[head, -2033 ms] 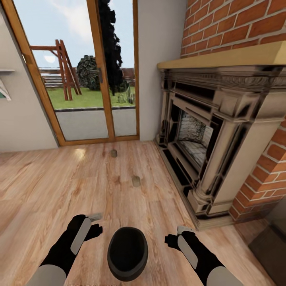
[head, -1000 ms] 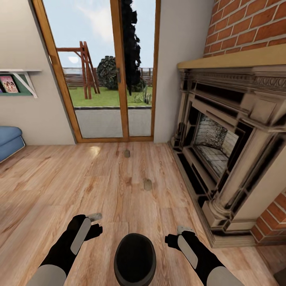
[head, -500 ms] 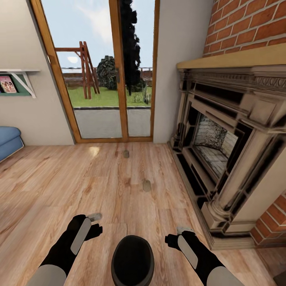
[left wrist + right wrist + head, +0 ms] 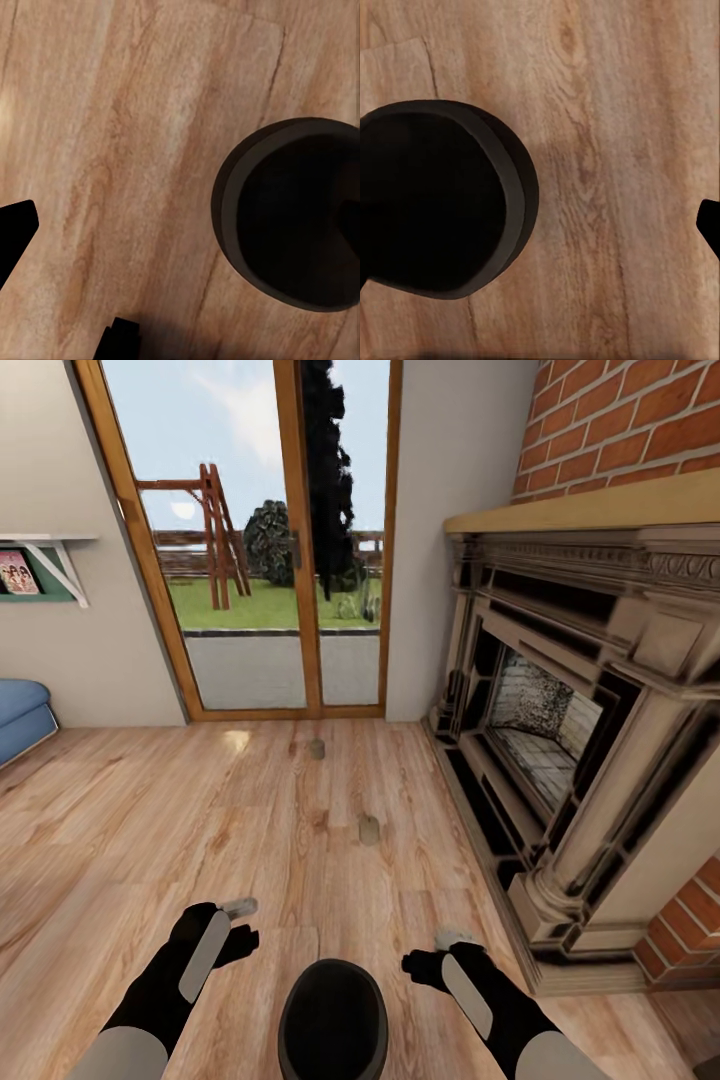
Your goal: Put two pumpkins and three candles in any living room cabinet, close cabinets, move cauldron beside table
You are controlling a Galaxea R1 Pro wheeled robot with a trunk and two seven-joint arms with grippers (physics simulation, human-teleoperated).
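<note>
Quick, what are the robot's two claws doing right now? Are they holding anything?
Left gripper: open, holding nothing, above the wooden floor.
Right gripper: open, holding nothing, beside the cauldron.

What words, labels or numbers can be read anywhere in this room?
None can be read.
The pink picture on the wall shelf may carry print, but it is too small and blurred to tell.
The pot, candles and fireplace show no lettering.
</note>
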